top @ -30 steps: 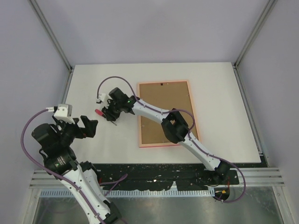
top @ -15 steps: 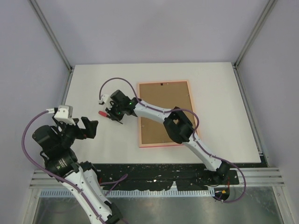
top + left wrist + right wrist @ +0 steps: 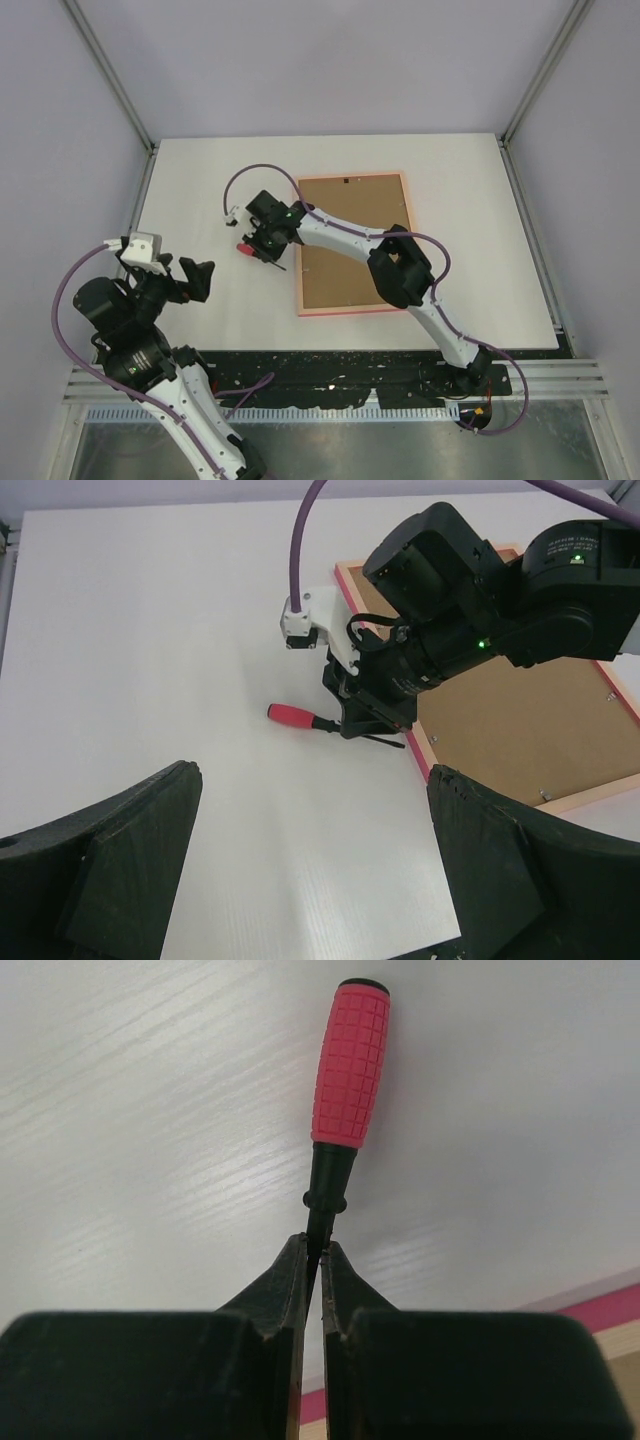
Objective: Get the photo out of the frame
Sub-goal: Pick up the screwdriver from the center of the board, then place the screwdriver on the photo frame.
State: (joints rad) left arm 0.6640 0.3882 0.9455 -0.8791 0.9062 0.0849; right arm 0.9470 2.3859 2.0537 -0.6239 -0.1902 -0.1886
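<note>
The pink frame point(image 3: 299, 270) lies face down on the white table, its brown backing board point(image 3: 350, 230) facing up. The photo is hidden beneath that board. My right gripper point(image 3: 262, 248) hovers just off the frame's left edge, shut on the thin black shaft of a red-handled screwdriver point(image 3: 350, 1070). The handle point(image 3: 243, 248) points left, away from the frame. In the left wrist view the screwdriver point(image 3: 289, 715) hangs beside the frame's pink rim point(image 3: 420, 755). My left gripper point(image 3: 312, 780) stands open and holds nothing, near the table's front left point(image 3: 185, 278).
Small metal tabs sit along the backing board's edges point(image 3: 543, 794). White table point(image 3: 200, 180) stretches left of the frame. Grey walls and metal posts enclose the table. The black rail point(image 3: 330, 365) runs along the near edge.
My right gripper has closed on the screwdriver's shaft and carried it right, toward the frame's left edge. The left arm has drifted slightly nearer and right, still open.
</note>
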